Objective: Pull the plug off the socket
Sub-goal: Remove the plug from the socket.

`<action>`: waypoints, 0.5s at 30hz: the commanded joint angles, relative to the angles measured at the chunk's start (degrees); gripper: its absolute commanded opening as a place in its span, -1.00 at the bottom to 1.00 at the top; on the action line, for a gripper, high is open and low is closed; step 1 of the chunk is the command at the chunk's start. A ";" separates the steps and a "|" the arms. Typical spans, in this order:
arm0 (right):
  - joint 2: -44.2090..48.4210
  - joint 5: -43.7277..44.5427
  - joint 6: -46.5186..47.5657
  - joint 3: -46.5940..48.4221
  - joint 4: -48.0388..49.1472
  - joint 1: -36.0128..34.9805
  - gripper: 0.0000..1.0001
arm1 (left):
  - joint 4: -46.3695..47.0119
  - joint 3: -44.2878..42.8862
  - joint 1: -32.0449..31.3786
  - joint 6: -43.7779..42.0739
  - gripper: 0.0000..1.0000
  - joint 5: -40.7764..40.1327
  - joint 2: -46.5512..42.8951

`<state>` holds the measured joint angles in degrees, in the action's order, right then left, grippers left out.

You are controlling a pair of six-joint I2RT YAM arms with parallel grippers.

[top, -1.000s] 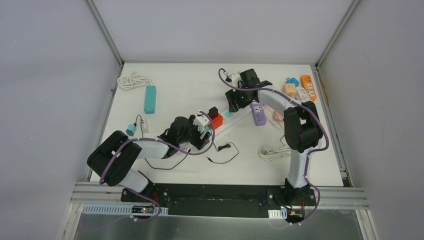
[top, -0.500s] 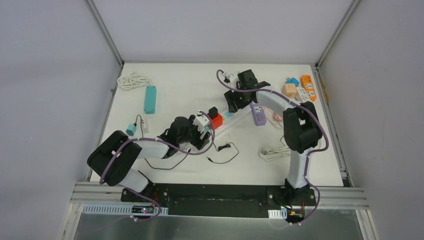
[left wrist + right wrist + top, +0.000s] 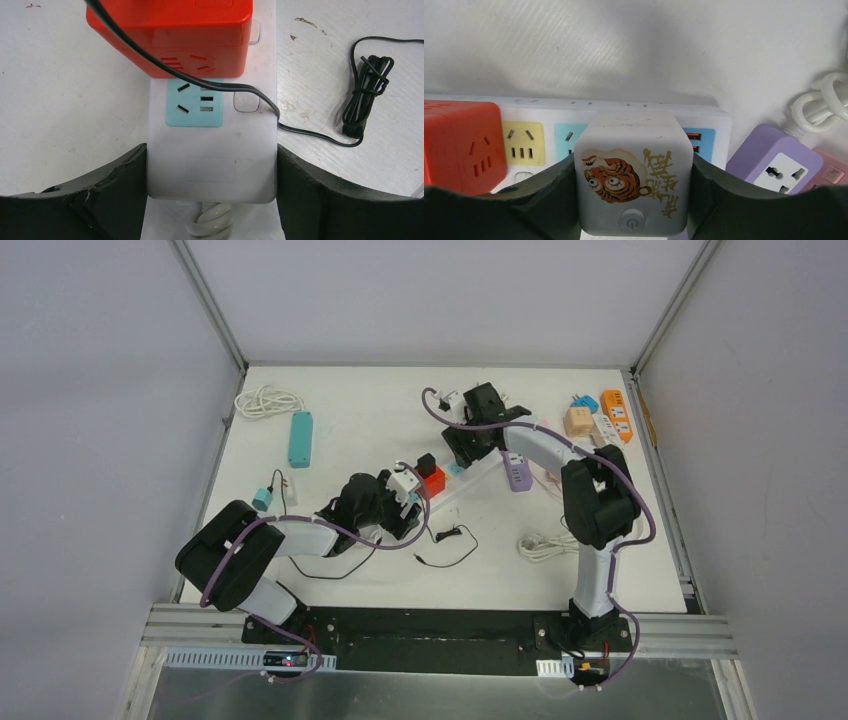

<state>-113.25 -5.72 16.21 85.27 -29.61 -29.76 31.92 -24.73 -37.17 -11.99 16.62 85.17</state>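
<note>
A white power strip (image 3: pixel 470 476) lies slanted mid-table. My left gripper (image 3: pixel 400 508) is shut on its cable end; in the left wrist view the strip (image 3: pixel 212 150) fills the gap between both fingers (image 3: pixel 107 190). A red cube adapter (image 3: pixel 170 30) with a black cord sits plugged in ahead. My right gripper (image 3: pixel 468 447) is shut on a white cube plug with a tiger print (image 3: pixel 631 175), over the strip (image 3: pixel 524 107) between its teal and blue sockets. I cannot tell if its pins are still seated.
A purple adapter (image 3: pixel 774 167) lies right of the strip, also in the top view (image 3: pixel 517 468). A thin black cable (image 3: pixel 447 540) and a white cable (image 3: pixel 548 545) lie near the front. A teal strip (image 3: pixel 300 438) and a white coil (image 3: pixel 268 400) lie at the left, orange and beige adapters (image 3: pixel 600 415) at the back right.
My right gripper, with the white cube plug in it, has turned a little. The left gripper and the strip have stayed put.
</note>
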 commanded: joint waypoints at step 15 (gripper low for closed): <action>-1.36 -5.55 -0.17 0.58 -4.77 2.33 -1.00 | -0.64 -0.67 -0.71 0.87 -1.00 4.19 0.24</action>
<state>-114.13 -14.20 14.50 86.48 -31.11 -25.45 32.18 -24.75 -37.17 -11.94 16.84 85.17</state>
